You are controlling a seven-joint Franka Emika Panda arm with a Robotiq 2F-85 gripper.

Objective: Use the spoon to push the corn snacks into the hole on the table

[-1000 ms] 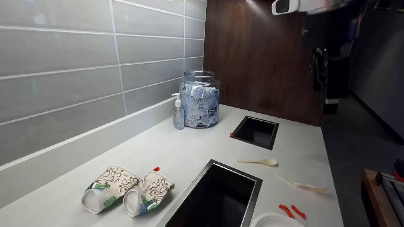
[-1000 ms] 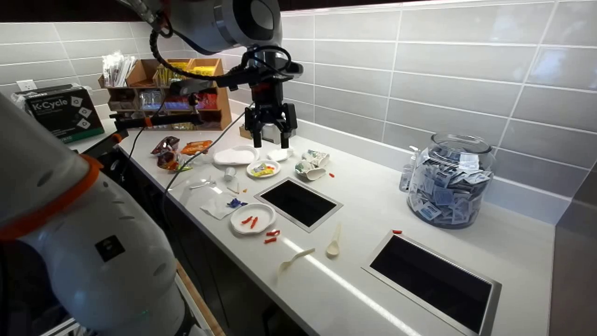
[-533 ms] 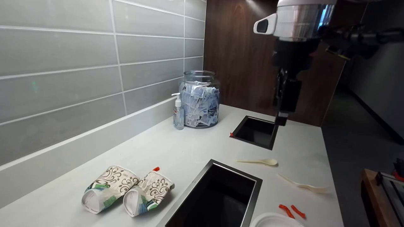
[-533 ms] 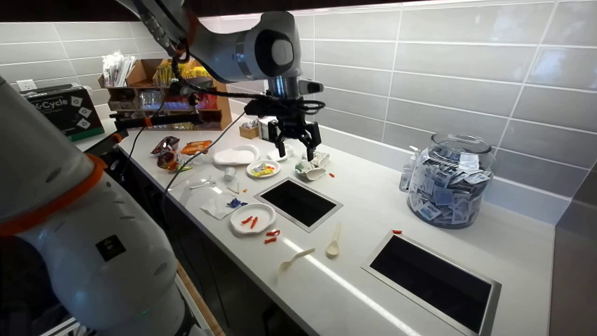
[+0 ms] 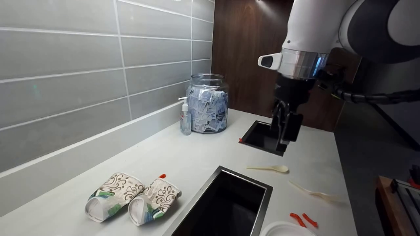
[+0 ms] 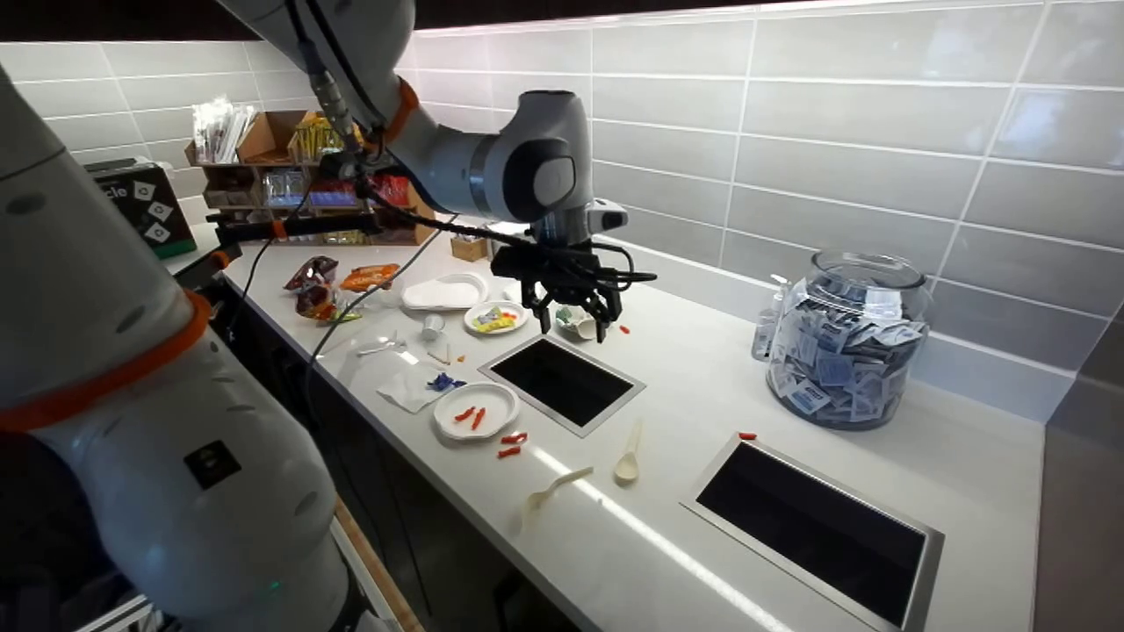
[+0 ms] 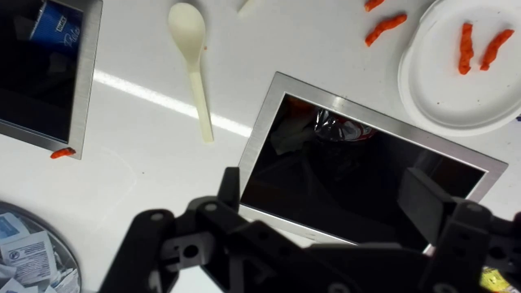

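Spoon (image 7: 195,73): lies on the surface (image 7: 134,130), between the two holes (image 7: 264,122).
End effector (image 7: 325,195): hangs above the surface, jaws spread wide (one hole shows between them in the wrist view).
Snacks (image 7: 465,51): two on the plate (image 7: 407,81), two just beside it, one at a hole's corner, one near the cups (image 5: 118,193).
Holes: metal-rimmed, a blue packet (image 7: 59,30) inside one.
Jar (image 5: 207,79): holds sachets (image 5: 208,105), a bottle (image 5: 185,119) just beside it.
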